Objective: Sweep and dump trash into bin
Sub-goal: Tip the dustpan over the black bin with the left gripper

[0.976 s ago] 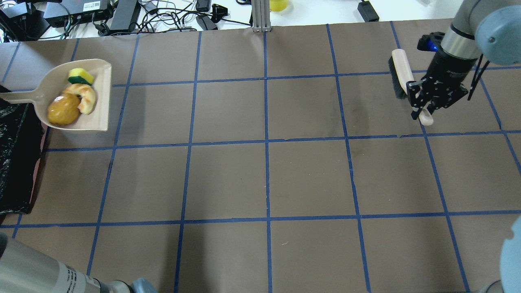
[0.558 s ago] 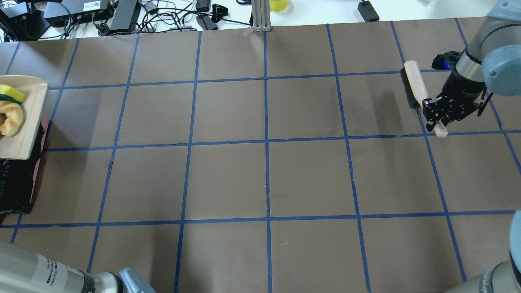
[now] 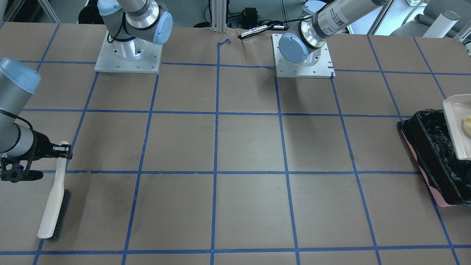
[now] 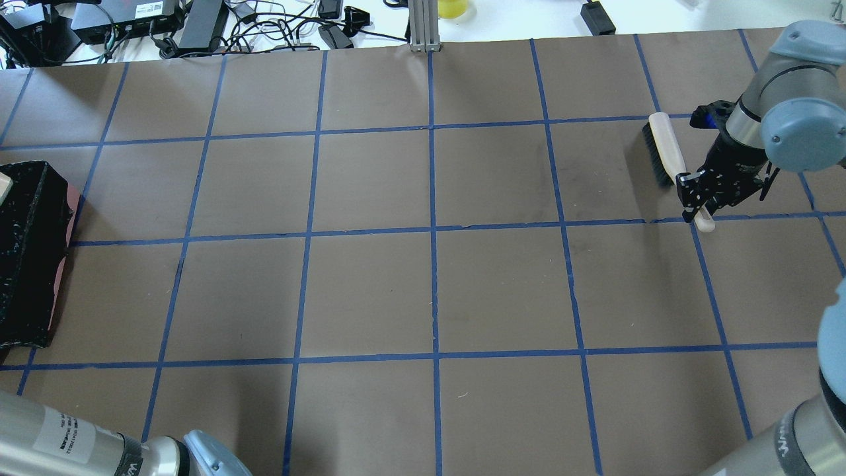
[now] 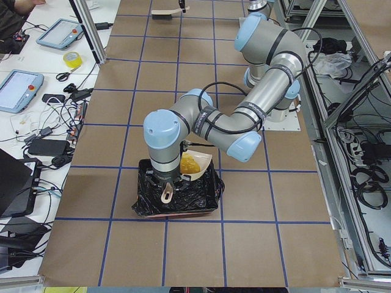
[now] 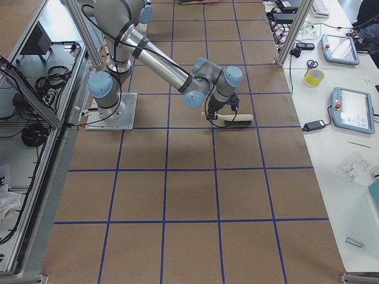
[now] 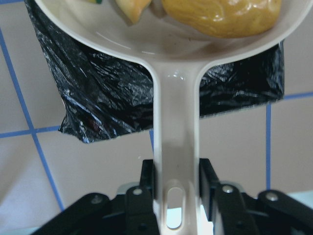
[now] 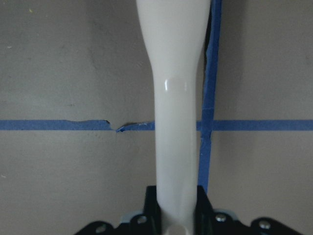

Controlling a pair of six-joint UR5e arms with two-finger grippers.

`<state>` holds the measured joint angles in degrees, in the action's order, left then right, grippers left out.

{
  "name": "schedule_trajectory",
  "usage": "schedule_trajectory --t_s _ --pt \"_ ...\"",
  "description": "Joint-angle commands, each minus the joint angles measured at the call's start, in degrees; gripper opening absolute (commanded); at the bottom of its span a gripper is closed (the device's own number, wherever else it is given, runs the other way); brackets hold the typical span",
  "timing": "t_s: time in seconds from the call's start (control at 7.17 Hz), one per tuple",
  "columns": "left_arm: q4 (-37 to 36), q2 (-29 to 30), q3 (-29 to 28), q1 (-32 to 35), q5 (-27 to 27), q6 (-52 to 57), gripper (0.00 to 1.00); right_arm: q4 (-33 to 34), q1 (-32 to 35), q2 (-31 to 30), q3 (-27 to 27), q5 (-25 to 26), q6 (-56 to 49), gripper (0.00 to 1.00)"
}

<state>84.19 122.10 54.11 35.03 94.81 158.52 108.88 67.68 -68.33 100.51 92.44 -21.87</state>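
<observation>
My left gripper (image 7: 176, 178) is shut on the handle of the beige dustpan (image 7: 171, 49) and holds it over the bin (image 7: 107, 103), a box lined with black plastic. The pan carries the golden-brown lump (image 7: 220, 14) and the pale crescent piece (image 7: 132, 6); the sponge barely shows at the frame's top edge. The bin (image 3: 434, 147) sits at the table's end under the pan (image 3: 456, 125). My right gripper (image 4: 697, 198) is shut on the handle of a black-bristled brush (image 4: 664, 149), low over the table at the far right.
Brown table paper with a blue tape grid (image 4: 433, 231) spans the space between the arms. Cables and boxes (image 4: 198, 26) lie beyond the far edge. The two arm bases (image 3: 127, 55) stand at the robot's side.
The dustpan with the trash has moved left out of the overhead view and now hangs over the bin. The right gripper has come down with the brush.
</observation>
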Motion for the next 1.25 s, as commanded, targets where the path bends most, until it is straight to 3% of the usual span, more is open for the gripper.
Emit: schedule_trajectory --t_s 0.0,0.56,1.12 --pt "-8.47 0.86 0.29 0.91 2.22 6.77 0.0 0.28 0.0 0.04 -0.14 0.11 0.34 0.0" --pt "-22.19 -2.56 10.02 2.5 5.81 10.57 0.0 0.1 -0.35 -0.49 -0.05 0.2 -0.01 0.0" --pt "-26.61 -6.26 15.66 3.73 6.0 12.07 0.0 -0.6 -0.44 -0.58 0.04 1.42 -0.1 0.02"
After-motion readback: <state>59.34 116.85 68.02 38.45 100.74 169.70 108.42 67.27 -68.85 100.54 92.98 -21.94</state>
